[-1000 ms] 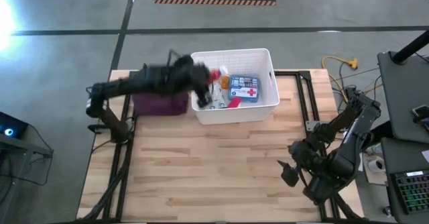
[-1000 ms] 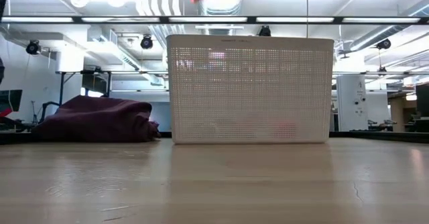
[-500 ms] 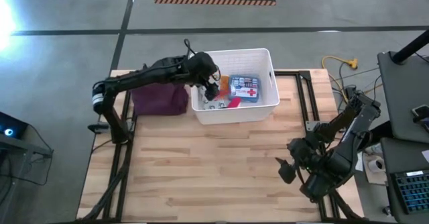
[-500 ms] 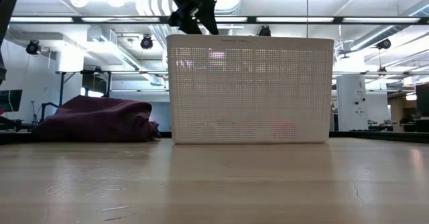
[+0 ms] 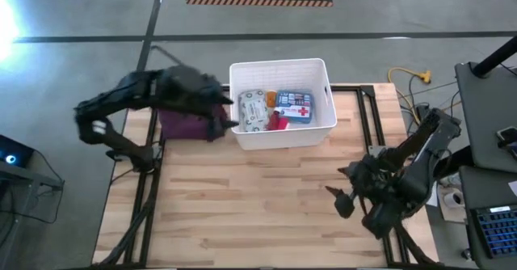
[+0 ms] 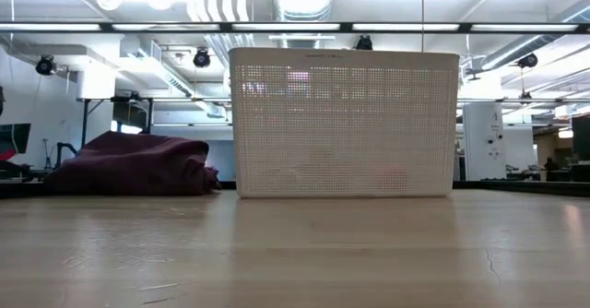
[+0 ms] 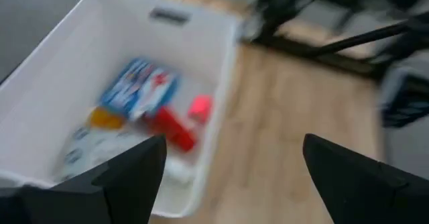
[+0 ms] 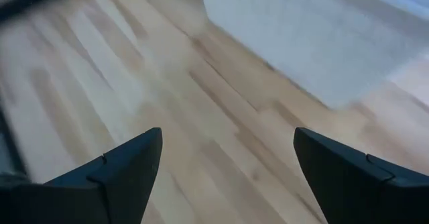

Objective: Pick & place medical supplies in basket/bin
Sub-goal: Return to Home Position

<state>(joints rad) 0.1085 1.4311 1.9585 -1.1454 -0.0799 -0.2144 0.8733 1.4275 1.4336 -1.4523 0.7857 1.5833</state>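
Observation:
The white basket (image 5: 326, 82) stands at the table's far middle. In it lie a blue box (image 5: 295, 106), a grey-white patterned packet (image 5: 252, 109), a red tube (image 5: 276, 123) and an orange item (image 5: 269, 99). My left gripper (image 5: 224, 118) hangs open just outside the basket's left wall, over the maroon cloth (image 5: 187, 126). Its wrist view looks down into the basket (image 7: 221, 83) at the blue box (image 7: 137, 93) and the red tube (image 7: 171, 129). My right gripper (image 5: 334, 200) is open above the table's near right, with nothing between its fingers (image 8: 127, 167).
The maroon cloth (image 6: 134, 165) lies on the table left of the basket (image 6: 344, 124), close to its wall. Bare wood stretches from the basket to the table's near edge. A dark frame runs along the table's left and right edges.
My left gripper went over the basket's left part with a red-orange thing at its fingers, then drew back toward the table's left edge without it. It is gone from the low view. My right gripper has drifted slightly toward the table's left.

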